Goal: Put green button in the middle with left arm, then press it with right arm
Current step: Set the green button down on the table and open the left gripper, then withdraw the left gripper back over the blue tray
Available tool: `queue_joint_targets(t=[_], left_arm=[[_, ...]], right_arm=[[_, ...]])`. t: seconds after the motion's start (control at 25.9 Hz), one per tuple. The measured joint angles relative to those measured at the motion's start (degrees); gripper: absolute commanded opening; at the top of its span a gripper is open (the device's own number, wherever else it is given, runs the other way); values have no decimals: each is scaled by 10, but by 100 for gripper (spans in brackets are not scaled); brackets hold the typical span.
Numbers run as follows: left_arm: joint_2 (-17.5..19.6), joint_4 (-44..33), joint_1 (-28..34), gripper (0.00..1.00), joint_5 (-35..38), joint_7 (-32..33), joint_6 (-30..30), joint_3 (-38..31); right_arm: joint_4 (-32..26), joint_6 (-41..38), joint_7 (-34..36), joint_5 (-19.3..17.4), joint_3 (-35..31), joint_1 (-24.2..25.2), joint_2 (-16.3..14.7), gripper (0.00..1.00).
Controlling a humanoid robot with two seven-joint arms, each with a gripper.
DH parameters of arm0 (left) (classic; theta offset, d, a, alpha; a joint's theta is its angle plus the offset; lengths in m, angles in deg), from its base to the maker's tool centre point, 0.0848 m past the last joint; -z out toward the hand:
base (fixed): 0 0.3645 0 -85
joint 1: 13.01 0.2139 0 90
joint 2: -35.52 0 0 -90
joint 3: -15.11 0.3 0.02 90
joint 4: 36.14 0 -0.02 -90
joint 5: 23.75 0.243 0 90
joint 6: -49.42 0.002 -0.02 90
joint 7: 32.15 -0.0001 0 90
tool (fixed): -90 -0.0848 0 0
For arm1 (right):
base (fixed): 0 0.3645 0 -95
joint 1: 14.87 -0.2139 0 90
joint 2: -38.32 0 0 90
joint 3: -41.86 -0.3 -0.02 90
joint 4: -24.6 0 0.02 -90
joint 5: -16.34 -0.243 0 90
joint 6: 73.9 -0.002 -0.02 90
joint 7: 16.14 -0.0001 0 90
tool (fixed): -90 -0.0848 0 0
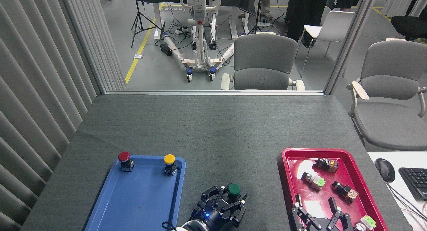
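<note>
head view: left arm grips green button

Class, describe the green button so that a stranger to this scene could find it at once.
Start at the grey table and look between the blue tray and the red tray, near the front edge. There the left claw is shut on the green button. It alone has a dark green cap and is off both trays.

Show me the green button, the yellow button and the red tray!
green button (234, 189), head view, on its round green cap.
yellow button (169, 158), head view, on its yellow cap.
red tray (287, 172), head view, on its left rim.
</note>
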Motion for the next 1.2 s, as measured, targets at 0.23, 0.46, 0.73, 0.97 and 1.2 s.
queue_joint_targets(t=[0.23,0.46,0.73,0.97,1.2], left_arm=[[1,-15,0,100,-1,-3,1,5],[34,-150,55,100,-1,2,6,-30],[115,-388,233,100,0,7,7,-205],[138,-474,325,99,5,8,2,-345],[175,-489,334,99,9,56,-1,-376]], right_arm=[[1,3,-1,1,15,-10,2,100],[16,33,-1,21,64,-39,8,99],[48,77,-2,39,141,-79,18,94],[74,85,-11,57,171,-109,39,57],[117,86,-24,62,203,-146,49,26]])
